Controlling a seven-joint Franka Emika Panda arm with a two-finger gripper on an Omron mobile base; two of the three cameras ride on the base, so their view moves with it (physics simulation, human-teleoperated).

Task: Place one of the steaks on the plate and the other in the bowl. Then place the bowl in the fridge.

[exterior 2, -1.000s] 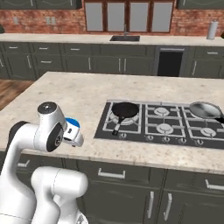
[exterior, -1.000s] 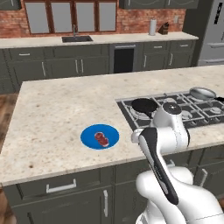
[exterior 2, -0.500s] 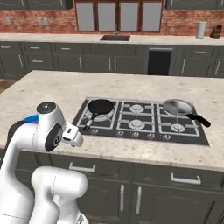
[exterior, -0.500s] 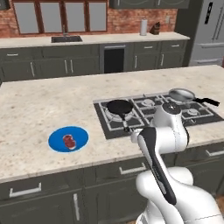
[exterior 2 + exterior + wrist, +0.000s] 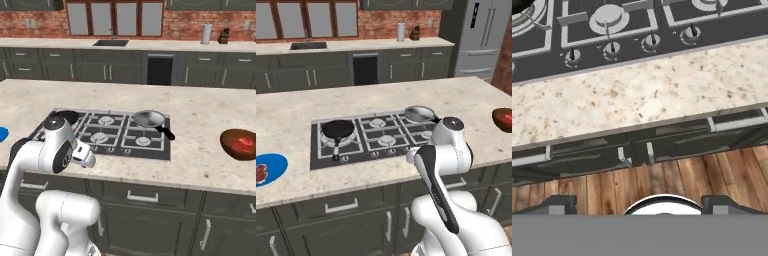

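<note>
The blue plate (image 5: 275, 163) lies on the island counter at the far left, carrying one red steak (image 5: 259, 173); a sliver of the plate (image 5: 2, 134) also shows in the right base view. At the counter's right end stands the dark reddish-brown bowl (image 5: 228, 141) (image 5: 498, 122), and the other steak (image 5: 244, 145) (image 5: 507, 118) rests inside it. The grey fridge (image 5: 483, 35) stands at the back right. My gripper (image 5: 641, 206) hangs open and empty over the counter's front edge, just in front of the cooktop knobs, apart from plate and bowl.
A gas cooktop (image 5: 381, 137) fills the counter's middle, with a black frying pan (image 5: 338, 129) on its left and a silver pan (image 5: 149, 119) on its right. Dark cabinet drawers (image 5: 637, 150) and wood floor lie below the edge. Back counter holds a sink (image 5: 111, 43) and a paper roll (image 5: 401, 31).
The base has driven right along the island, so the whole scene slid left: the plate is now at the left edge and the bowl has come into view. The gripper stays open.
</note>
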